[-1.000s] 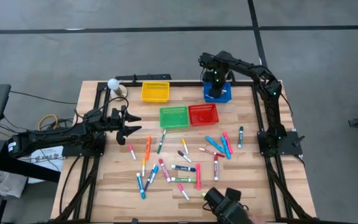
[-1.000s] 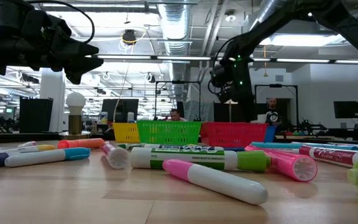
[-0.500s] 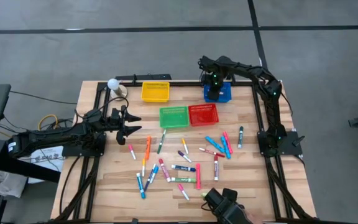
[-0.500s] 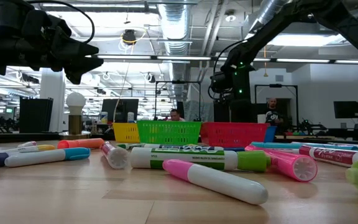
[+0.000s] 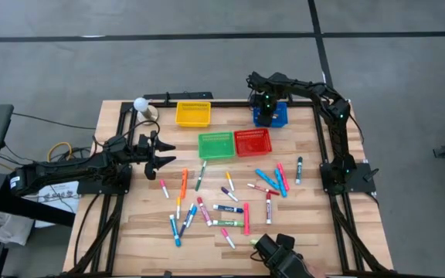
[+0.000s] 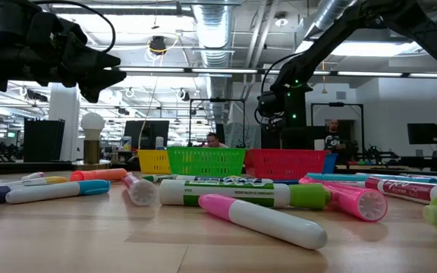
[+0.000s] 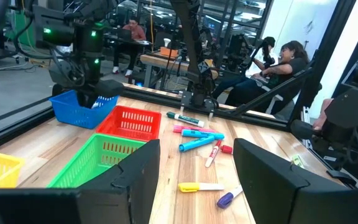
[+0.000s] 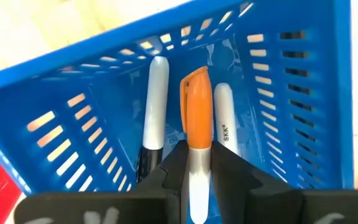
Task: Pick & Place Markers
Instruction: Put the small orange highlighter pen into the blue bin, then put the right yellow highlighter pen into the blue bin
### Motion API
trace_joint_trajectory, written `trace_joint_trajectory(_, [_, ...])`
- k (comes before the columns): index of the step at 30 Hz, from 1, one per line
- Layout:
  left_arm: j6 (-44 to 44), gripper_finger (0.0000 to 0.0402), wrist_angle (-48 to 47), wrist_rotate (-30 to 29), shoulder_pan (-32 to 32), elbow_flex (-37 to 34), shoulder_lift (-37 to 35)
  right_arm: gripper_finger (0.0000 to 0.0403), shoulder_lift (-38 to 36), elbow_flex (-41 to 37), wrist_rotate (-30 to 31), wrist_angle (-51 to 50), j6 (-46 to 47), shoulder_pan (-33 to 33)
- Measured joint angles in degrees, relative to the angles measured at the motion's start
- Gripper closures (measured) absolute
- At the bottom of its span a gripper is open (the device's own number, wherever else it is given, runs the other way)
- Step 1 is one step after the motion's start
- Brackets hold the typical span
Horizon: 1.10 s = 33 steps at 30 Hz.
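Several markers (image 5: 222, 197) in pink, red, orange, blue, green and purple lie scattered on the wooden table's near half. My right gripper (image 5: 265, 108) stands over the blue basket (image 5: 281, 117) at the far right. It is shut on a marker with an orange cap (image 8: 197, 112). Two white-barrelled markers (image 8: 156, 106) lie on the basket floor (image 8: 291, 93). My left gripper (image 5: 163, 152) hovers open above the table's left side, left of the markers. In the left wrist view (image 7: 196, 168) its fingers stand wide apart. My right gripper pinches the marker's white barrel (image 8: 197, 165), just behind the orange cap, between its two fingers. The fingers come from above and point down into the blue basket, with the marker lying along them. The cap end sticks out ahead, between the two markers lying there.
A yellow basket (image 5: 193, 113) sits at the far edge. A green basket (image 5: 215, 144) and a red basket (image 5: 252, 141) sit side by side in the middle. A white ball-shaped object (image 5: 140, 103) stands at the far left corner. People sit in the room beyond (image 7: 278, 59).
My right arm has sunk a little over the blue basket and still holds the orange-capped marker.
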Motion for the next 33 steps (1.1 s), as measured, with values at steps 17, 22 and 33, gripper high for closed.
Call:
trace_joint_trajectory(17, [0.0,0.0198,0.0,0.0,0.0,0.0,0.0,0.0305,0.0,0.0,0.0,-0.2,0.0,0.0])
trace_joint_trajectory(22, [0.0,0.0198,0.0,0.0,0.0,0.0,0.0,0.0267,0.0,0.1,0.2,-0.7,0.6,0.1])
trace_joint_trajectory(33, [0.0,0.0198,0.0,0.0,0.0,0.0,0.0,0.0251,0.0,8.1,0.2,-14.7,5.2,1.5])
